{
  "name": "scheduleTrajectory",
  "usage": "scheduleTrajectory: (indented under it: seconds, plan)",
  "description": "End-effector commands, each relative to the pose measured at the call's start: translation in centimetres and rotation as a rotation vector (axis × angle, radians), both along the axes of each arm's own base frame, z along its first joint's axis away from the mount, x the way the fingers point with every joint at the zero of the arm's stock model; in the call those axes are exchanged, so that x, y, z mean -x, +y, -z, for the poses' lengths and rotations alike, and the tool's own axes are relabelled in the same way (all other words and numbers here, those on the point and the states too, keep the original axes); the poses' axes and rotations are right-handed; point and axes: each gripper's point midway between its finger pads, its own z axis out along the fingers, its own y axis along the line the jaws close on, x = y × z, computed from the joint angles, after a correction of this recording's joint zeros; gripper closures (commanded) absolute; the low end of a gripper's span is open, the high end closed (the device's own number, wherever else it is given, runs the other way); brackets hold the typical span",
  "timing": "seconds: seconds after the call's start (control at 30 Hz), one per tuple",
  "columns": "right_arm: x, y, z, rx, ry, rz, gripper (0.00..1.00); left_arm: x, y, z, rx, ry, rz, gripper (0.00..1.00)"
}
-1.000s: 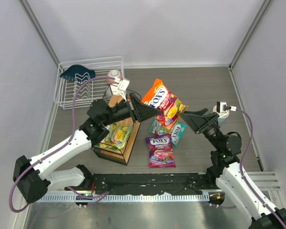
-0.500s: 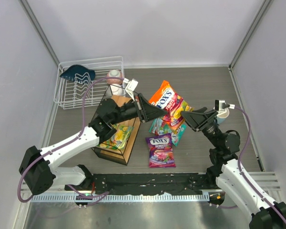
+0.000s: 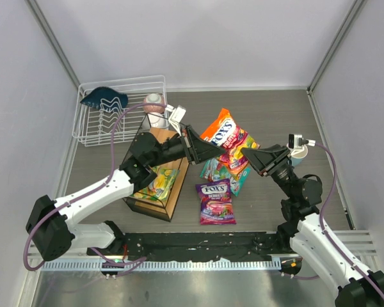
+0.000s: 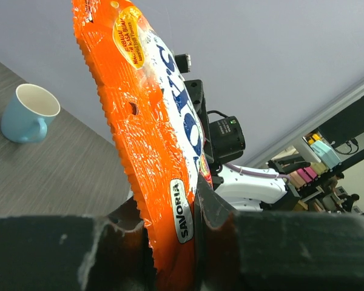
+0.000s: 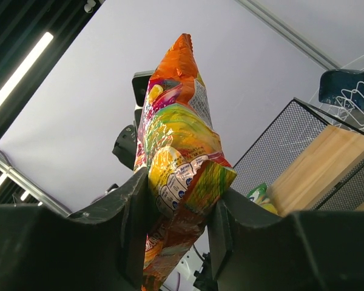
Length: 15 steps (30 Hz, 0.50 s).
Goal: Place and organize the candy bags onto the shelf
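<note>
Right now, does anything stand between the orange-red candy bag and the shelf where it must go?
No loose object does. The orange-red bag hangs in the air, gripped by the left tool and the right tool. Only the left arm lies over the shelf, which holds the yellow-green bag.

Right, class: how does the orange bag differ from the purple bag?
The orange bag is up in the air, gripped by the left gripper and right gripper; the purple bag lies on the table, untouched. The orange bag is tilted; the purple bag lies flat, face up. One is orange-red, the other purple. Both are glossy FOX'S candy bags.
</note>
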Motion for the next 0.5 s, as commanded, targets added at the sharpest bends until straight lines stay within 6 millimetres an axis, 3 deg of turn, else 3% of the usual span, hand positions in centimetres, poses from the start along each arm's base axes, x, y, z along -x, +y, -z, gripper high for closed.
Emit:
scheduleTrajectory:
  seconds: [0.0, 0.13, 0.23, 0.47]
  plan:
    - [1.1, -0.2, -2.0, -0.013, -0.078, 0.001, 0.67, 0.2, 0.9, -3.2, 0.074, -0.101, -0.04, 0.86]
    - [1.1, -0.2, -2.1, -0.014, -0.08, 0.006, 0.7, 0.2, 1.1, -2.9, 0.054, -0.109, -0.057, 0.53]
    - [1.1, -0.2, -2.2, -0.015, -0.082, 0.001, 0.73, 0.1, 1.4, -2.7, 0.044, -0.108, -0.072, 0.42]
    - [1.0, -0.2, -2.4, -0.02, -0.083, 0.001, 0.78, -0.1, 2.0, -2.2, 0.011, -0.119, -0.111, 0.3]
